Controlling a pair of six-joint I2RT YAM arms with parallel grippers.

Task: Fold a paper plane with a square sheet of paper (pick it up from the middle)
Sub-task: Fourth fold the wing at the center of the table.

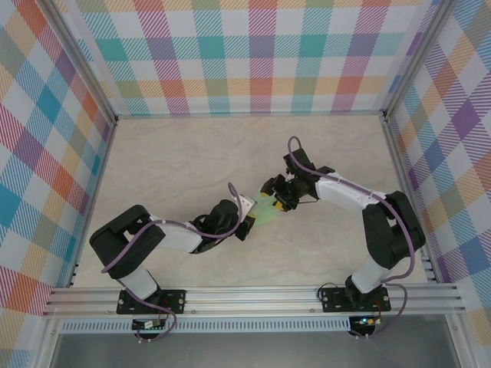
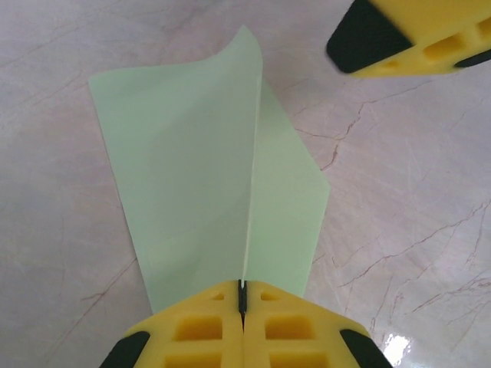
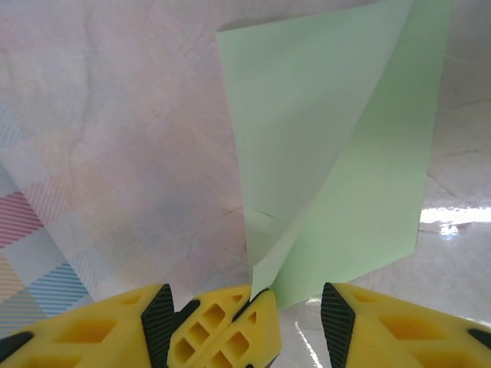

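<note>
1. Left pincer (image 2: 242, 303): clenched. Its jaws press together on the near end of the centre crease of the square sheet of paper (image 2: 199, 184).
2. Right pincer (image 1: 278, 196): released, jaws apart. In its wrist view a corner of the sheet ends just at the gap between them. As far as I can see, it is not clamped.
3. Sheet position: it fans out straight ahead of the left pincer's tips, between the two pincers. One flap falls away on each side of the raised crease, like a shallow tent. I cannot tell whether the far edges touch the table (image 1: 192, 161).
4. Handling (judgement): very light, thin and limp, with the far corner curling. It is stiff only along the crease. A stray pinch would mark it for good, and opposed pulls would tear it. The smooth face may slip from a weak grip.
5. Hold (judgement): keep a small bite on the crease. The second pincer should take a flap edge near a corner, ahead of the left pincer.
6. Surface: pale, marble-veined and glossy, with glare beside the right pincer. Paper lying flat here would likely be hard to get a jaw under.
7. Room: checked walls (image 1: 245, 54) stand on three sides, well apart from both pincers.
</note>
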